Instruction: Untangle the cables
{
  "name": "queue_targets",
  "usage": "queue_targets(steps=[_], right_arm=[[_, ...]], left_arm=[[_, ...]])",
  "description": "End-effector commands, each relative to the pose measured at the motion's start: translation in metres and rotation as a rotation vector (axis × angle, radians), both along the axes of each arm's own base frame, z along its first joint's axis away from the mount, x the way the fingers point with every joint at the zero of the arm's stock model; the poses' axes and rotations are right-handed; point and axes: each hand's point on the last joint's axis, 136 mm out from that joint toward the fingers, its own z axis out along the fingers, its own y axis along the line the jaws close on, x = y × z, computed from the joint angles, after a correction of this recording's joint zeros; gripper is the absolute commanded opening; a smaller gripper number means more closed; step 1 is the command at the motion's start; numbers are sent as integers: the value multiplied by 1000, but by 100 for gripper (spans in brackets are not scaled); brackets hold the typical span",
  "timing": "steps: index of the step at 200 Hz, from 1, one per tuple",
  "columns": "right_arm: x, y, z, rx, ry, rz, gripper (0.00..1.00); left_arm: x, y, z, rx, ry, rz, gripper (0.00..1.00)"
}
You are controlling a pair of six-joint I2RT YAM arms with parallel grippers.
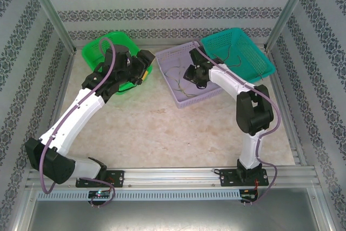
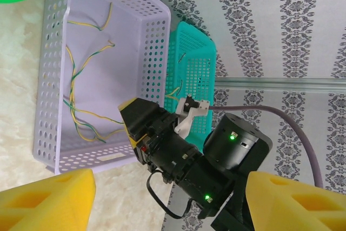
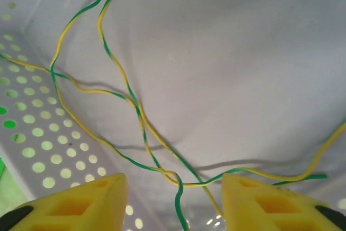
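Three baskets are set on the table, and the lilac basket in the middle is taken as the landmark. To its left, just beside it, a green basket is seen. The left arm is stretched over that green basket, and the left fingers are held in the air to the left of the lilac basket, level with the far part of its left side and turned towards it. They are spread wide apart, and nothing is gripped between them.

Inside the lilac basket the cables are laid on the floor: thin green-and-yellow strands, looped and crossed over one another in several places. Most of them are gathered towards the basket's left and near walls, as shown by the left wrist view.

The right fingers are lowered into the lilac basket, close above its floor near the perforated left wall. They are parted, and the strands are laid on the basket floor below them without being pinched by either pad.

To the right of the lilac basket, touching its far right side, a teal basket is placed, tilted up on one side. A few more thin strands are seen inside it.
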Motion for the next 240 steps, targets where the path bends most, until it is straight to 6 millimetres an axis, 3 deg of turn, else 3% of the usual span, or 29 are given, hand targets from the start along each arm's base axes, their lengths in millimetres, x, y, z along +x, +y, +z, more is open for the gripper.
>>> queue_targets(steps=[1,27,55,97,136,146,160,171,211,240], right_arm=[[10,-29,29,-42,-49,-25,53],[26,-49,35,-44,-61,-56,53],[46,-56,37,6,-58,-64,54],[54,-71,27,-10,-29,-100,45],[57,-70,18,-4,0,-85,36],[56,-71,18,-11,-3,-86,29],[54,-70,18,-15,-13,-81,9],[53,-67,20,-21,-22,-64,0],[47,-35,28,-41,-48,120,0],[36,-16,14,-51,0,286,0]], left_arm=[[-12,-1,5,11,-19,-29,75],[-19,2,0,44,-14,-45,75],[-25,7,-7,71,-6,-47,76],[-28,10,-10,81,-2,-43,76],[-28,8,-14,88,8,-55,75],[-28,8,-15,91,10,-59,74],[-30,9,-17,97,17,-60,74],[-31,9,-19,99,22,-63,73],[-35,9,-26,103,38,-70,72],[-37,10,-28,107,40,-72,72]])
